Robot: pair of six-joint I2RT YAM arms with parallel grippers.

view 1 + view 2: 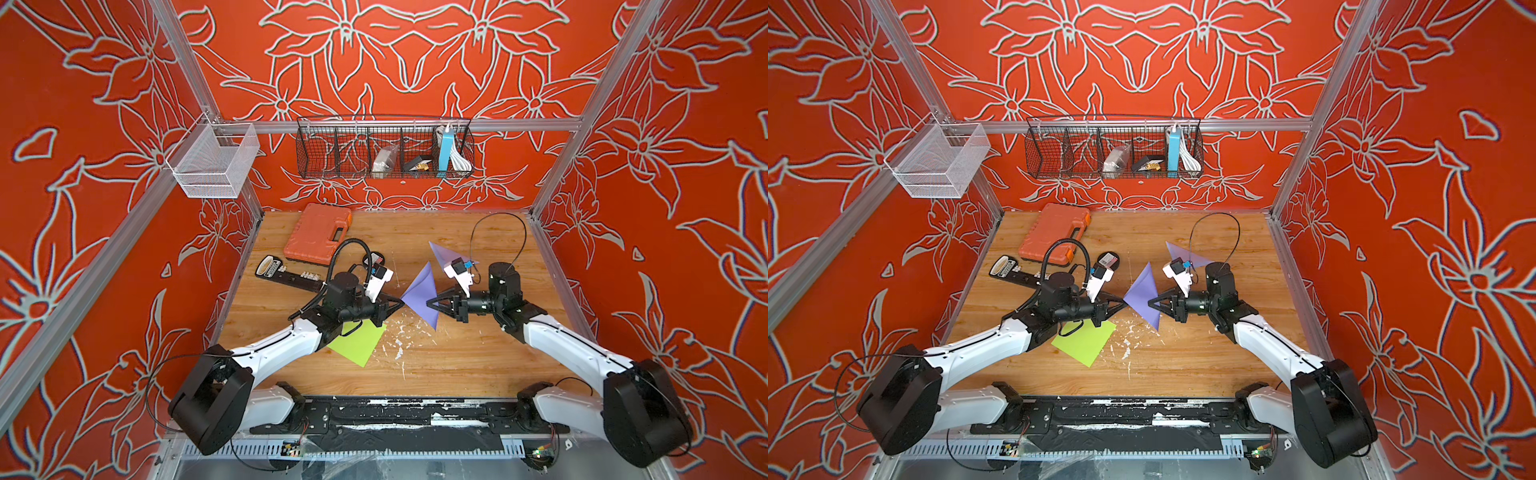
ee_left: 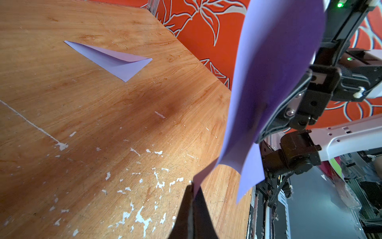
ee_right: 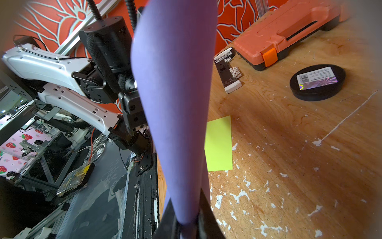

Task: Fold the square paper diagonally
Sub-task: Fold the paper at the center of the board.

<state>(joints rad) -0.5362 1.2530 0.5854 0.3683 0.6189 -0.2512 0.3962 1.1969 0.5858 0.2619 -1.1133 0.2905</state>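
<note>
Arms are stretching toward each other, well above the table (image 1: 457,365). The left gripper (image 1: 400,300) is squeezing shut on one corner of the purple paper (image 1: 420,292). The right gripper (image 1: 430,303) is slightly open around its other side. The paper is standing up between them.

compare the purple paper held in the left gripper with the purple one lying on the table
The held paper hangs above the table, pinched by the left gripper, with the right gripper still slightly open around it; the lying paper rests on it, untouched. The held paper bends in a loose curve; the lying paper is creased into a triangle. Both are the same purple.
</note>
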